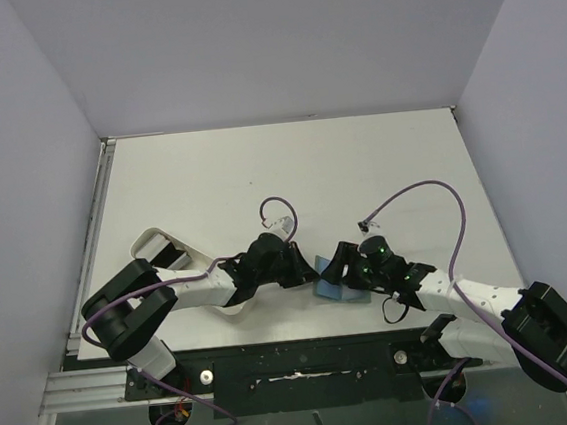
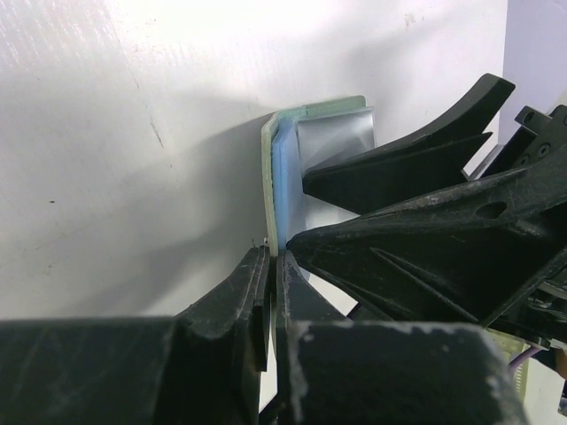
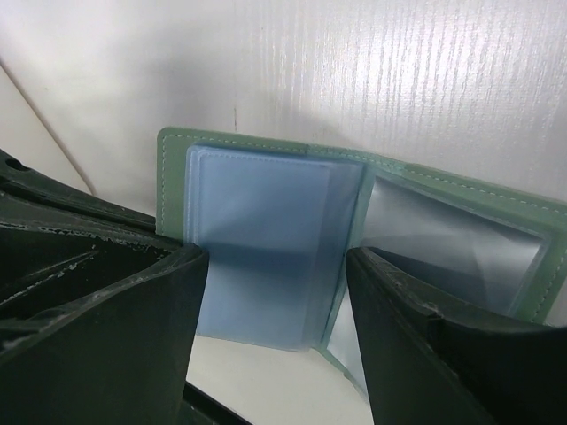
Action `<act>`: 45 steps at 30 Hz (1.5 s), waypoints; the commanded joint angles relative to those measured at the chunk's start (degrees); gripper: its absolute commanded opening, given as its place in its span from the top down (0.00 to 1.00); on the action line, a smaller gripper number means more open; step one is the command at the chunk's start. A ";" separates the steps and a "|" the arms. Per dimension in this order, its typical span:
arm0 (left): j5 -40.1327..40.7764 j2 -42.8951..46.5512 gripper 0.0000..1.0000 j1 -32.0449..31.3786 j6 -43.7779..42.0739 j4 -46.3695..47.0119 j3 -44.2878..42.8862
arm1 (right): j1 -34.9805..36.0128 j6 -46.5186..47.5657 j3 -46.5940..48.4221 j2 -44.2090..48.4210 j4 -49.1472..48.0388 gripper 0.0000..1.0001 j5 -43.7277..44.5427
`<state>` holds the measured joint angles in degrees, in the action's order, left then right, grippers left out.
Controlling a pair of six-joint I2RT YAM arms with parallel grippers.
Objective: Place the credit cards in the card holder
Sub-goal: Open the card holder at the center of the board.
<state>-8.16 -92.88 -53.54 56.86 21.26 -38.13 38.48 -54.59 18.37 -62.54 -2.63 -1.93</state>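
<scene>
The card holder lay open low and centre on the tabletop, its green cover edge pinched in the closed left end effector. The right end effector stood open, one finger at either side of the blue sleeves. No credit cards could be made out. That thin pinch might have slipped if the right fingers dragged a sleeve, letting the holder fold shut or skid.

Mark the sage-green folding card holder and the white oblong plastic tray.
sage-green folding card holder [image 3: 266, 230]: right wrist view, blue inner left panel.
white oblong plastic tray [image 1: 148, 236]: top external view, far rim.
</scene>
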 commanded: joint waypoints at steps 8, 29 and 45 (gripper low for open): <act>-1.04 2.34 1.00 -0.20 0.98 6.08 -0.39 | 1.64 -0.48 1.53 -1.73 4.60 0.43 4.97; -3.33 -1.78 0.71 -0.16 0.96 9.79 -0.66 | 1.77 -1.40 -0.28 0.99 5.10 0.60 7.41; -0.90 -2.76 1.00 -0.60 -2.37 3.29 -4.16 | 1.70 -1.57 -0.33 3.17 7.17 0.60 8.01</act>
<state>-9.89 -96.57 -53.71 56.21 24.58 -39.40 39.86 -55.99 17.96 -61.01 2.76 4.05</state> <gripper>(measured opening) 0.072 0.404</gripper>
